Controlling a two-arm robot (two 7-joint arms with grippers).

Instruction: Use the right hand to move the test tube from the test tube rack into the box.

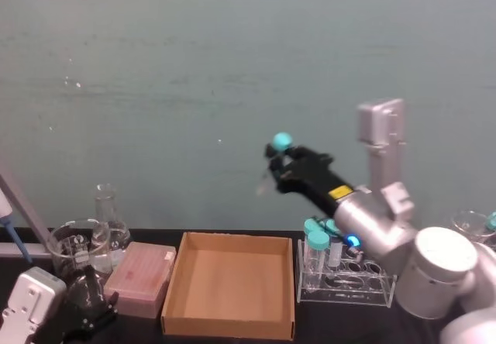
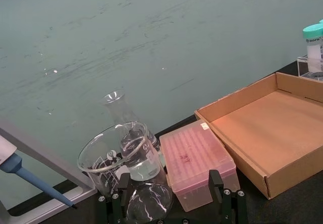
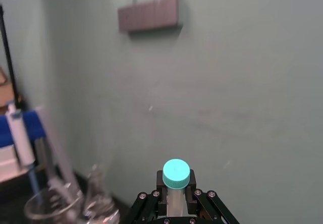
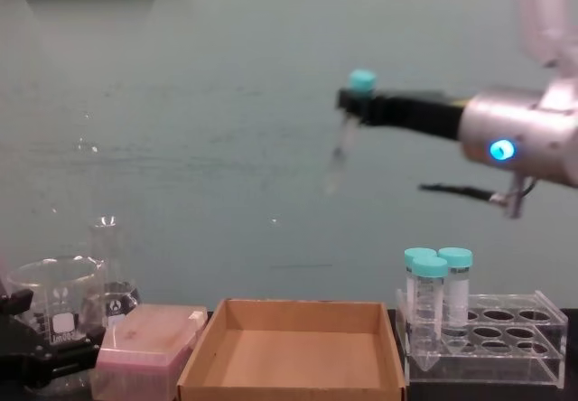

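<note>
My right gripper (image 1: 280, 164) hangs high in the air over the right part of the box (image 1: 232, 280), shut on the test tube (image 1: 273, 166) just under its teal cap. The tube tilts slightly, with its tip pointing down well above the tray. From the chest, the test tube (image 4: 343, 139) dangles below the right gripper (image 4: 355, 103), above the box (image 4: 289, 388). The right wrist view looks down on the cap of the test tube (image 3: 176, 174) between the fingers (image 3: 146, 204). The clear test tube rack (image 1: 349, 286) stands right of the box and holds wider teal-capped tubes (image 1: 318, 243). My left gripper (image 2: 169, 196) rests open at the near left.
A pink box (image 1: 141, 278) lies left of the cardboard tray. Beside it stand a glass beaker (image 1: 74, 247) and a conical flask (image 1: 108, 212). A pipette on a stand (image 1: 9, 216) is at the far left edge. More glassware (image 1: 471, 224) sits at the far right.
</note>
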